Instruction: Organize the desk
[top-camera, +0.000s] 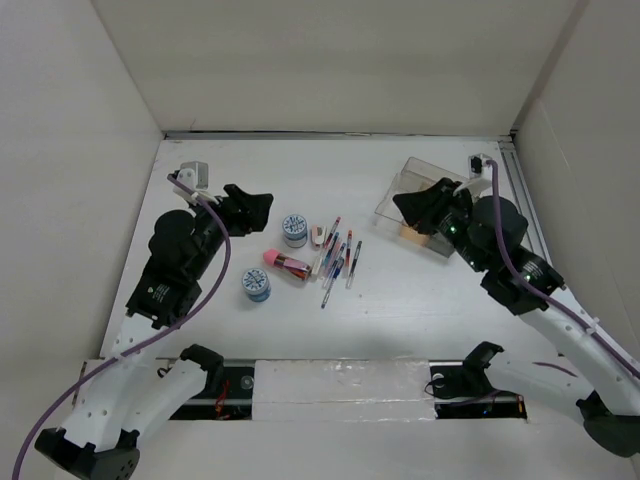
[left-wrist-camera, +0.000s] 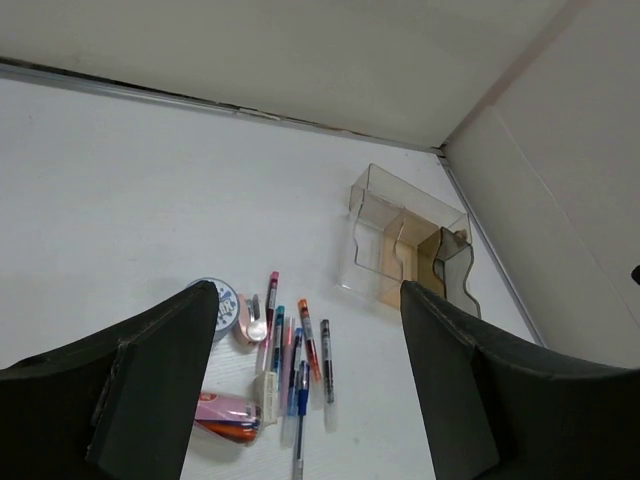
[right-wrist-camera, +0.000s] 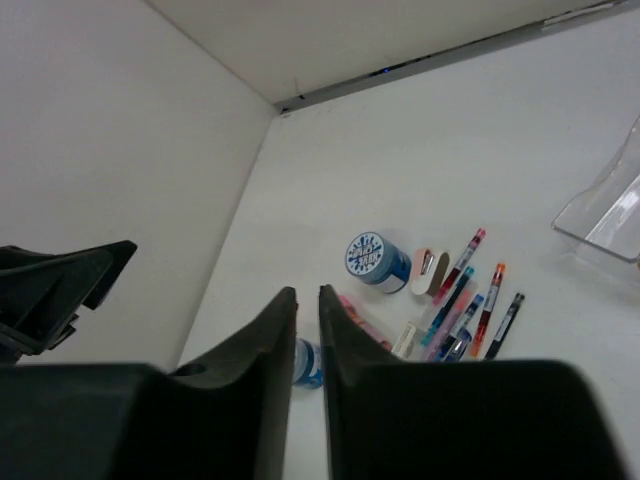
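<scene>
Overhead, white matte desk (top-camera: 420, 300), walled, cluttered

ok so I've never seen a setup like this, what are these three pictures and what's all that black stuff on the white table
The black shapes are two robot arms bolted at the near edge of a white desk. The top picture looks down from above; the other two come from cameras on each wrist, so the dark wedges there are each arm's own fingers. The left tool is open, its fingers wide apart. The right tool is nearly closed, with only a slit between the fingers. Neither holds anything. In the middle lie a bunch of pens, two round blue-topped tubs, a pink tube and a small pink-and-white item. Far right stands a clear plastic box with compartments, beside the right arm.
</scene>
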